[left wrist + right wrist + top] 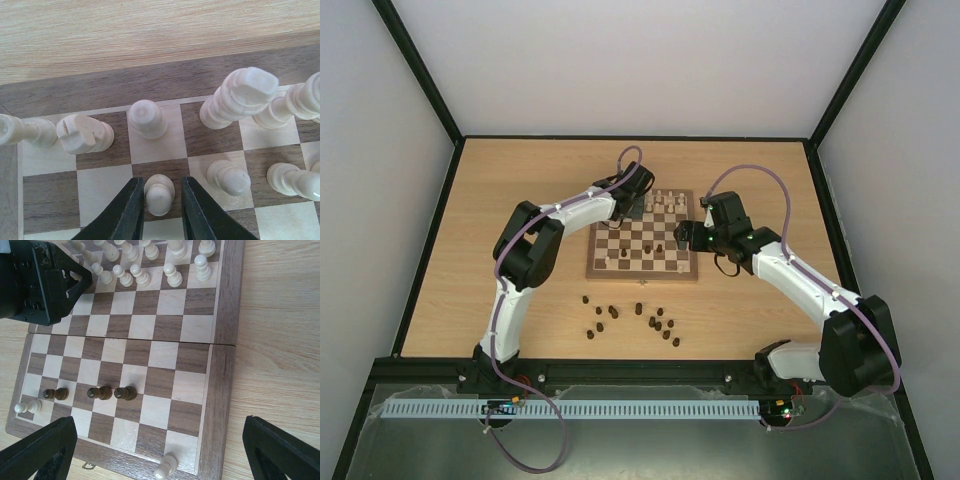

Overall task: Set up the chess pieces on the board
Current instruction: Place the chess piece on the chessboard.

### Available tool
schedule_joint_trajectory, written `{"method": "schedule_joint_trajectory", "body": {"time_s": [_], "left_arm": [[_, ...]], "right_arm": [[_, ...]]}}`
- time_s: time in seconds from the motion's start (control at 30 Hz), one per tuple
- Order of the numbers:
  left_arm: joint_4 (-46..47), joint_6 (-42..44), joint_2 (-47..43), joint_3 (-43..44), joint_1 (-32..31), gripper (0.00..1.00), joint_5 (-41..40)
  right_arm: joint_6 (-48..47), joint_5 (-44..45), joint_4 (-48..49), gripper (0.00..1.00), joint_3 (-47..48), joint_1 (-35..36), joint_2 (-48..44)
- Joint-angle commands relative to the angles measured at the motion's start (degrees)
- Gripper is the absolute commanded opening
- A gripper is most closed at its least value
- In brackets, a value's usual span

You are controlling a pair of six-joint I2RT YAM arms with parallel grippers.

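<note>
The board [640,276] lies mid-table. Cream chess pieces [665,203] fill its far rows. My left gripper [638,205] hangs over them. In the left wrist view its dark fingers [129,212] flank a cream pawn [159,194] standing on a dark square. The jaws are slightly open, with a small gap on the pawn's right. My right gripper [160,450] is wide open and empty above the board's near right part. Three dark pawns [104,392] stand below it, and a cream piece [166,467] sits at the near border.
Several dark pieces [655,325] are scattered on the tabletop in front of the board. A lone cream pawn [27,407] stands at the board's near left. The left gripper's black body [35,280] fills the upper left of the right wrist view.
</note>
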Motion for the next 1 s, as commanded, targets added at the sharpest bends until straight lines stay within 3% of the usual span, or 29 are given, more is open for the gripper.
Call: {"method": "schedule_joint_trajectory", "body": {"time_s": [0.0,0.53,0.97], "left_arm": [[0.14,0.57,0.52,1.6,-0.25,0.24,0.57],[0.09,0.57,-0.2,1.73,-0.84,0.26,-0.58],[-3.32,-2.42,-14.92,-5.79,-0.89,0.53,-4.4]], "right_arm": [[-0.56,0.52,-0.51,0.92,-0.1,0.5,0.8],[-0.59,0.58,-0.55,0.92,0.07,0.93,1.06],[-0.56,0.59,-0.41,0.93,-0.05,1.25,0.3]]}}
